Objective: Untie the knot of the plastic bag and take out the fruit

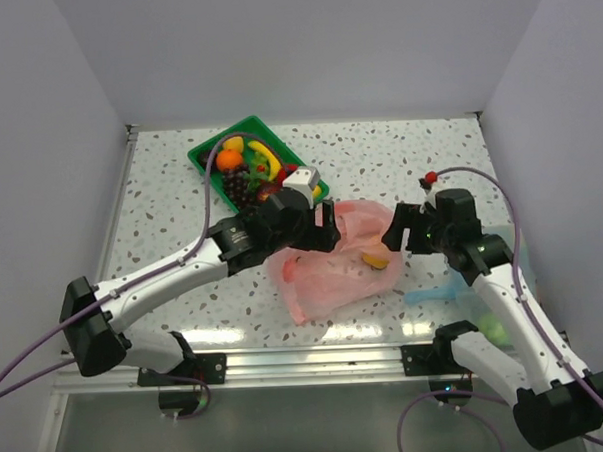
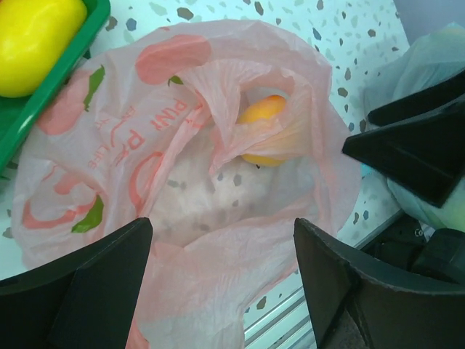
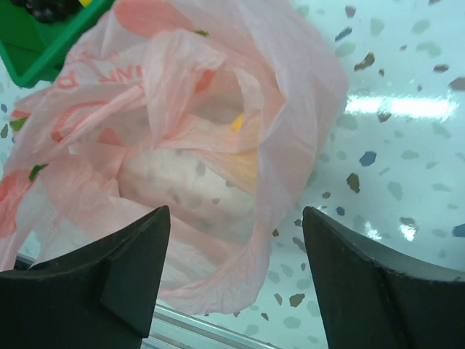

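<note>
The left gripper [image 2: 221,233] hangs high over the plastic bag [image 2: 145,145] with its jaws spread wide and nothing between them. The right gripper [image 3: 234,218] faces it from the bag's other side, just as wide and just as empty. Between them the bag lies slumped on the speckled table [image 1: 378,153], its mouth gaping toward both wrist cameras.

No knot shows in any view. The handles are lost among loose pink folds, so I judge the untying done. One orange-yellow fruit [image 2: 261,116] sits inside the bag near its far wall, half veiled by a fold of plastic (the right wrist view catches only a yellow glint of it). The rest of the bag's floor looks bare, with the table's speckles showing through, though a small piece could be hidden under the crumpled near edge.

Just beside the bag, touching or nearly so, is the green tray [image 1: 223,137]. It holds an orange [image 1: 229,160], dark grapes [image 1: 238,184] and several yellow and red pieces, heaped together. A pale blue bag [image 1: 440,295] lies under the right arm, apart from all this.

What remains, by my reckoning, is to lift out that last piece and set it with the others.
</note>
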`<action>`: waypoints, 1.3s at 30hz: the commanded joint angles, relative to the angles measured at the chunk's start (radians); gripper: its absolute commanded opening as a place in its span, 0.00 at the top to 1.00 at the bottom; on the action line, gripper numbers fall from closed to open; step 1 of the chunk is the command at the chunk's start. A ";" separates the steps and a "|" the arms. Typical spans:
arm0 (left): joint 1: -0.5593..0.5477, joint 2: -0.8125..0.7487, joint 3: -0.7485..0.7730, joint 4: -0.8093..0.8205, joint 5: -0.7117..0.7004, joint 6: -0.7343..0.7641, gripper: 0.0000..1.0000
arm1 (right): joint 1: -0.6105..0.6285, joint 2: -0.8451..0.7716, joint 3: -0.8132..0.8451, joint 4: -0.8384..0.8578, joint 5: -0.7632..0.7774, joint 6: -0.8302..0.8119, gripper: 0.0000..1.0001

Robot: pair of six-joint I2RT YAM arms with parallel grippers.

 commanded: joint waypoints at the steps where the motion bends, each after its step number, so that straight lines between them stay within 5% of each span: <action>1: -0.011 0.054 -0.018 0.079 0.054 0.017 0.16 | 0.014 0.009 0.136 -0.063 0.047 -0.122 0.23; 12: -0.011 0.085 -0.141 0.153 0.073 -0.007 0.24 | 0.198 0.241 0.204 0.105 -0.009 -0.038 0.30; 23: -0.009 0.161 -0.190 0.226 0.097 0.005 0.23 | 0.244 0.461 0.141 0.329 0.076 0.104 0.28; 28: -0.011 0.186 -0.213 0.248 0.097 0.004 0.23 | 0.247 0.535 0.141 0.371 0.139 0.130 0.37; 31: -0.011 0.195 -0.222 0.253 0.086 -0.003 0.23 | 0.247 0.555 0.157 0.354 0.138 0.130 0.50; 35: -0.011 0.211 -0.224 0.228 0.060 -0.022 0.23 | 0.247 0.500 0.203 0.262 0.194 0.066 0.84; 39: -0.011 0.226 -0.227 0.214 0.049 -0.032 0.23 | 0.246 0.445 0.244 0.138 0.283 -0.045 1.00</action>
